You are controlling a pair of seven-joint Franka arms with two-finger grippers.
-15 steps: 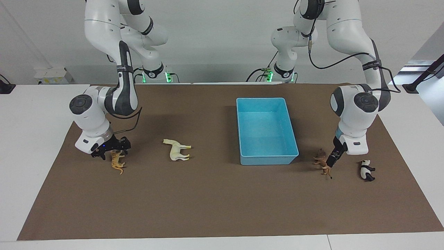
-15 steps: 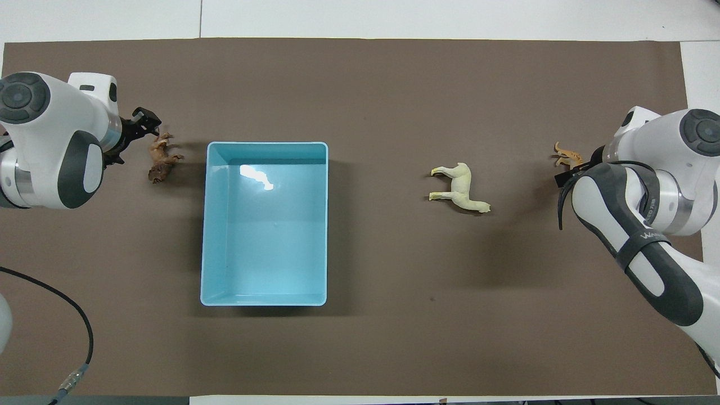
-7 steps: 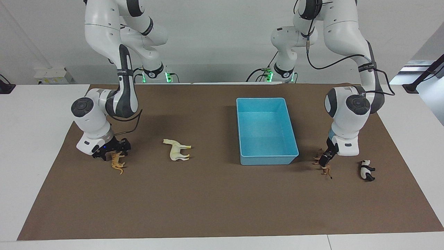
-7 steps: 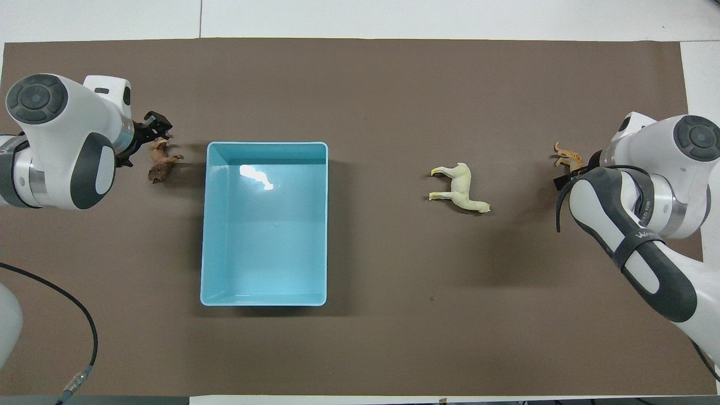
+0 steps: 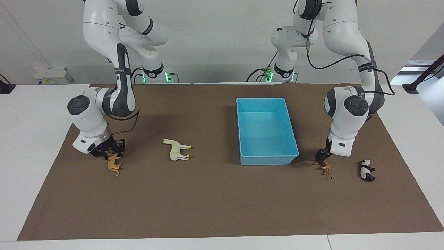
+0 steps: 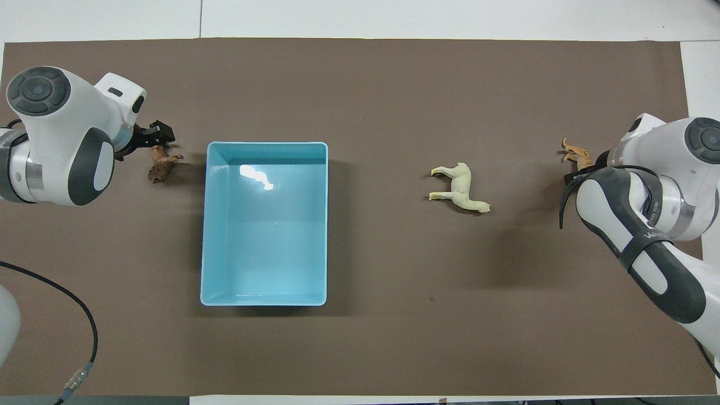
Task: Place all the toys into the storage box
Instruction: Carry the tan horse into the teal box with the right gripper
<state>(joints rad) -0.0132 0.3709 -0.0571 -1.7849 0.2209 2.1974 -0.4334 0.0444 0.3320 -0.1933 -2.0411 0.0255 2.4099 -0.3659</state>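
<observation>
Since the earlier frames both arms have shifted: the right gripper (image 5: 109,153) has drawn the tiger (image 5: 113,164) slightly toward the right arm's end of the mat, and the left gripper (image 5: 321,156) has turned and shifted slightly above the lion (image 5: 324,167).

Right gripper: low at the mat (image 5: 208,208), directly on the tiger's upper end. Whether its jaws grip the figurine or merely bracket it cannot be told. In the overhead view the arm's wrist covers only part of the tiger (image 6: 577,153); its tail end shows.

Left gripper: fingertips above the lion's back, just beside the box's corner farthest from the robots. Jaw opening cannot be told. In the overhead view, the gripper (image 6: 159,135) sits over the lion (image 6: 160,163).

Box (image 5: 244,160): empty, on the mat toward the left arm's end.

Horse (image 5: 177,149): lying on its side between tiger and box, untouched.

Panda (image 5: 365,170): lying on the mat near the lion, toward the left arm's end, untouched.

All four toys are outside the box.
</observation>
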